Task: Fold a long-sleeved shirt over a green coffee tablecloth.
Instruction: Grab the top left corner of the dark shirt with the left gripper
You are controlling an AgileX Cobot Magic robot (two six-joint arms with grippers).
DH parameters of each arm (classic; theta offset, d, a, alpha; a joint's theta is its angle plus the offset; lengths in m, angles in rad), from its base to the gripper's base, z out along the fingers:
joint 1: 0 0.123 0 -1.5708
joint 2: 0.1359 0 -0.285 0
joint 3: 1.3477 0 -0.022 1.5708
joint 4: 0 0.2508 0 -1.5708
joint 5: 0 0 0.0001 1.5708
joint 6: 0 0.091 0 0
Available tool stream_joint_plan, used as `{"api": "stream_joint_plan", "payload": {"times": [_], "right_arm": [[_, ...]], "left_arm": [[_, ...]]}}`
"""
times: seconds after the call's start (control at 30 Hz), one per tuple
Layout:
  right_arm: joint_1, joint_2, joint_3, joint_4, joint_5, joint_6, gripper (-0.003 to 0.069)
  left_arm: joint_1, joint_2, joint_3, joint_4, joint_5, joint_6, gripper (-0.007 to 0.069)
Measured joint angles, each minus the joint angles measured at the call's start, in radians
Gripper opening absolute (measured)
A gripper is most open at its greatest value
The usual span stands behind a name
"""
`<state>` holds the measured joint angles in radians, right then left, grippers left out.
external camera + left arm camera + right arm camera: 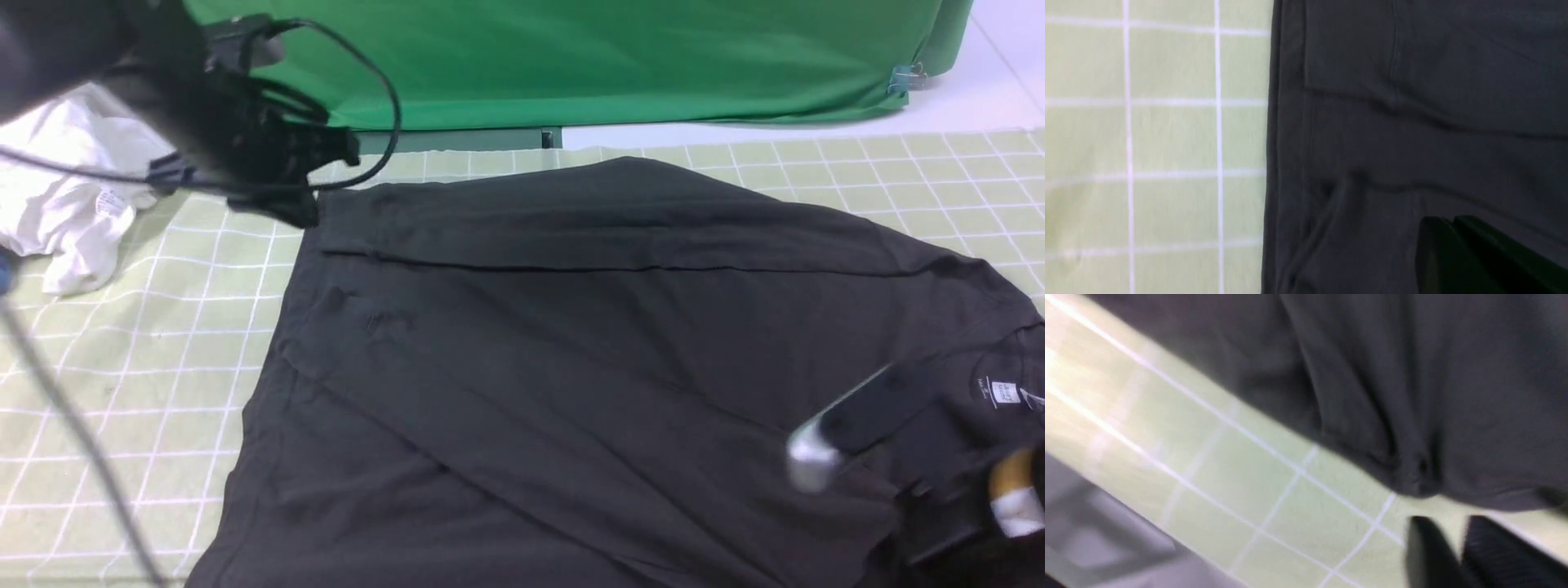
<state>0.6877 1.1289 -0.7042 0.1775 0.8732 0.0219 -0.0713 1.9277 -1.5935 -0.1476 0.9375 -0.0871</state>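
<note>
Two cloths set the scene: a pale yellow-green tablecloth (122, 367) with a thin white grid covers the bench, and a plain bright green backdrop (612, 57) hangs along the far edge, held by a clip (906, 79) at its right end. A black shirt (571, 343) lies spread over the middle and right of the bench, reaching down to the near edge, with a long fold line running across its far part. Its white neck label (1006, 394) shows toward the right edge. A crumpled white garment (73, 212) sits at the far left corner, apart from the shirt. The left end effector (326, 175) hangs over the shirt's far left corner with a black cable looping above it; its fingers are shut. The right end effector (1458, 527), blurred, is low near the collar, its fingers pressed nearly together and gripping nothing, just beside the shirt's edge.
</note>
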Motion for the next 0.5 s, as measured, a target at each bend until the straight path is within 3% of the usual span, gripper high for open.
{"api": "stream_joint_plan", "payload": {"times": [0.13,0.27,0.5], "right_arm": [[0.000,-0.157,-0.013,0.000,-0.005,0.017,0.0003],[0.000,-0.246,-0.013,0.000,-0.006,0.035,-0.0003],[0.000,-0.265,-0.013,0.000,-0.006,0.053,-0.0003]], "left_arm": [[0.000,0.121,-0.132,0.061,0.043,-0.009,0.0116],[0.000,0.216,-0.216,0.124,0.033,-0.020,0.0251],[0.000,0.313,-0.251,0.148,-0.064,-0.027,0.0416]]}}
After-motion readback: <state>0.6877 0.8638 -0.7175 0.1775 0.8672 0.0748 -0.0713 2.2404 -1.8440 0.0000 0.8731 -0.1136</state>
